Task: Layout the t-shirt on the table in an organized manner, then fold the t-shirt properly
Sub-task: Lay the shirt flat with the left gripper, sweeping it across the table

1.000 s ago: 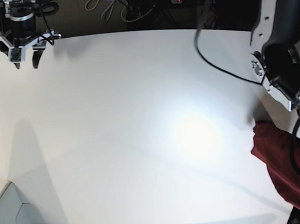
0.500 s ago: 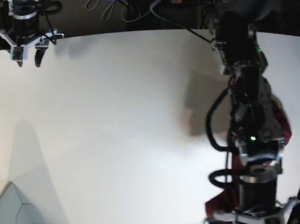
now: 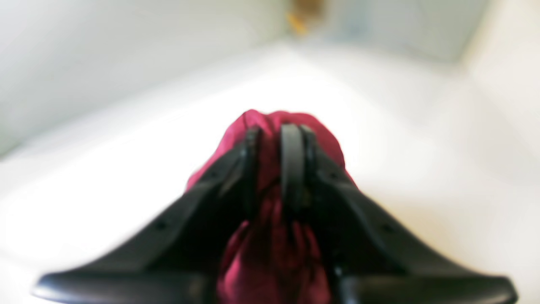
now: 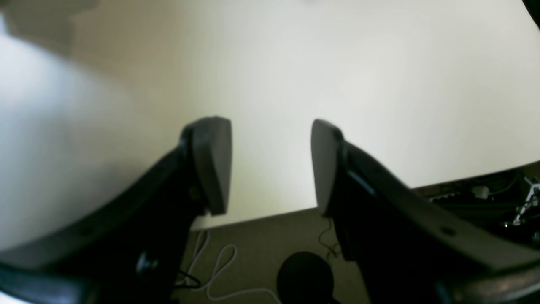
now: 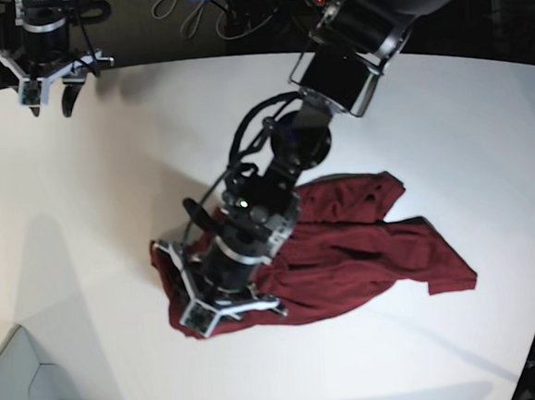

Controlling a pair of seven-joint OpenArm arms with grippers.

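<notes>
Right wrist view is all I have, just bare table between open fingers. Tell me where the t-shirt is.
Observer: The t-shirt lies crumpled on the table, centre-right in the base view, not spread flat.
Operator: Report the left gripper.
Observer: The left gripper is closed on a bunch of maroon fabric at the shirt's lower-left end in the base view.
Operator: Now place my right gripper.
Observer: The right gripper hangs by the table's far edge, top left of the base view, well apart from the shirt.

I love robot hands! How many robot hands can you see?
2. The left end effector sits mid-table on the t-shirt, pinching it. The right end effector hangs open over the table's far corner.
</notes>
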